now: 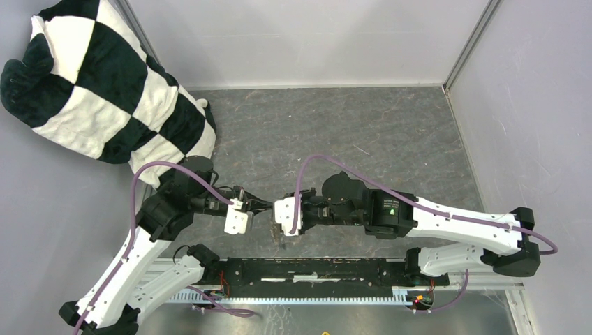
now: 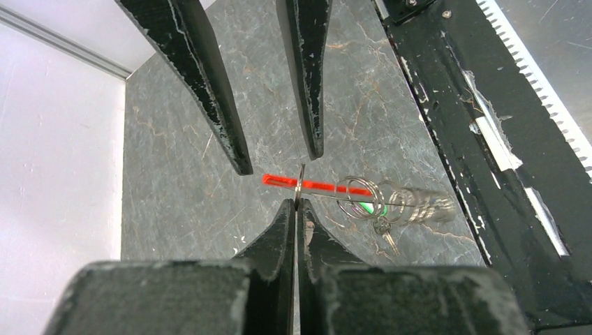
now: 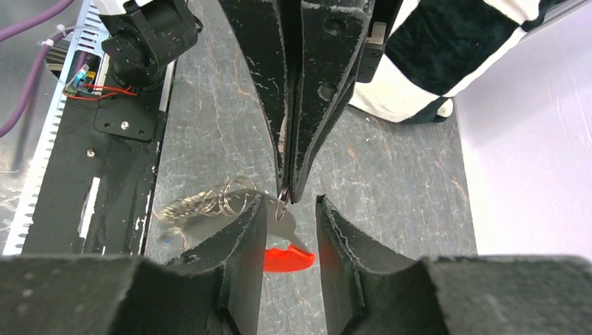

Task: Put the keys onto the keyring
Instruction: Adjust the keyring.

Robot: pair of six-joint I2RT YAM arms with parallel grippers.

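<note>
Dangling keyring (image 2: 317, 185) pinched in left gripper (image 2: 294, 204), facing right gripper (image 2: 279, 162).

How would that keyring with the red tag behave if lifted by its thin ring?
Probably floppy: the left gripper pinches the keyring only by its thin ring, and its loops and chain string out loosely. Likely light, since that narrow pinch holds it. Smooth thin metal might slip or twist.

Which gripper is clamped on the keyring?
Left gripper: fingers shut on the keyring. Right gripper stands open, fingers apart.
</note>
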